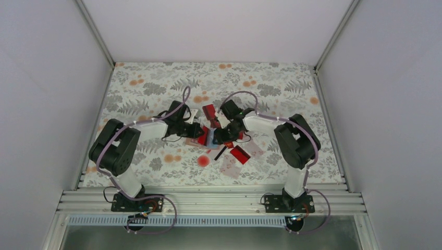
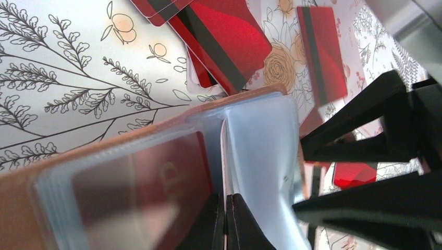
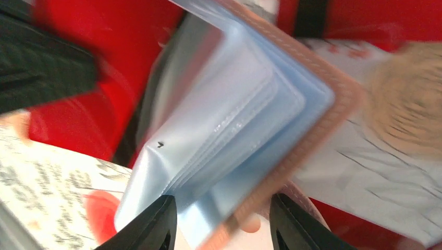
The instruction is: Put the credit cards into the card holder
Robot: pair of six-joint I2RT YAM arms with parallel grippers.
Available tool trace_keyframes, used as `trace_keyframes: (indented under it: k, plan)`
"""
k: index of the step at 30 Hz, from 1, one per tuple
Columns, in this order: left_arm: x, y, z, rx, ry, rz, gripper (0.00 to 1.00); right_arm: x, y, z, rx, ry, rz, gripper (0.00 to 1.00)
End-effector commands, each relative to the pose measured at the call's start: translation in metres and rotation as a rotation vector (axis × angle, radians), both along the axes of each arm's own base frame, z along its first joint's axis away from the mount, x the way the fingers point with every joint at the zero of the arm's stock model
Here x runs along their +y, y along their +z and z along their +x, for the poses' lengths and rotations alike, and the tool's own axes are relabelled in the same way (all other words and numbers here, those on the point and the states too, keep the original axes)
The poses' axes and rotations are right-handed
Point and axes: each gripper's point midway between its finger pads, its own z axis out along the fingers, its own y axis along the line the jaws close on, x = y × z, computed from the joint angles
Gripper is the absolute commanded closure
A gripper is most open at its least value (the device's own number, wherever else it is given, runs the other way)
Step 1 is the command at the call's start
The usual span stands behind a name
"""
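Status: card holder (image 1: pixel 211 138) is open at mid-desk (image 1: pixel 292 83), tan cover out, clear blue sleeves fanned. Left pincer (image 2: pixel 225 219) is clamped on a red credit card. Right pincer (image 3: pixel 224 224) has its jaws apart, straddling the sleeve stack. Credit cards (image 2: pixel 224 41), mostly red, lie loose around it. One sleeve looks reddish; cannot tell if a card is in it. Judged: nearly all cards left to load.

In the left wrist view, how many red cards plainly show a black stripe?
2. One red card lies at the top centre, beyond the card holder; the other lies to its right. More red cards are partly hidden beneath.
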Motion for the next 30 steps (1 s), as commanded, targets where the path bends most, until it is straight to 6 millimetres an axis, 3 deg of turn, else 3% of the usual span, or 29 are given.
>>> trace_keyframes:
  k: [1, 4, 6, 11, 13, 19, 23, 30]
  plan:
    - [0.010, -0.003, -0.006, 0.000, -0.010, 0.090, 0.98, -0.118, -0.040, -0.041, 0.084, -0.058, -0.548, 0.52]
    - [0.009, -0.001, -0.004, 0.000, -0.010, 0.088, 0.98, -0.128, -0.018, -0.039, 0.053, -0.085, -0.573, 0.50]
    - [0.008, 0.000, -0.003, -0.002, -0.009, 0.083, 0.97, -0.119, -0.005, -0.034, 0.032, -0.090, -0.520, 0.50]
    - [0.002, 0.003, -0.003, 0.004, -0.019, 0.049, 0.98, -0.048, 0.037, -0.015, 0.000, -0.041, -0.154, 0.53]
    - [0.000, 0.004, -0.002, 0.007, -0.024, 0.039, 0.98, -0.032, 0.047, -0.009, 0.011, -0.049, -0.092, 0.55]
    - [-0.014, 0.042, 0.007, -0.067, -0.055, -0.043, 0.98, -0.035, 0.058, 0.009, -0.030, -0.138, -0.102, 0.66]
    - [-0.027, 0.059, 0.011, -0.093, -0.096, -0.119, 0.98, -0.025, 0.053, 0.009, -0.024, -0.158, -0.012, 0.73]
    - [-0.042, 0.044, 0.018, -0.055, -0.103, -0.211, 0.97, -0.043, 0.011, 0.000, 0.046, -0.200, -0.026, 0.77]
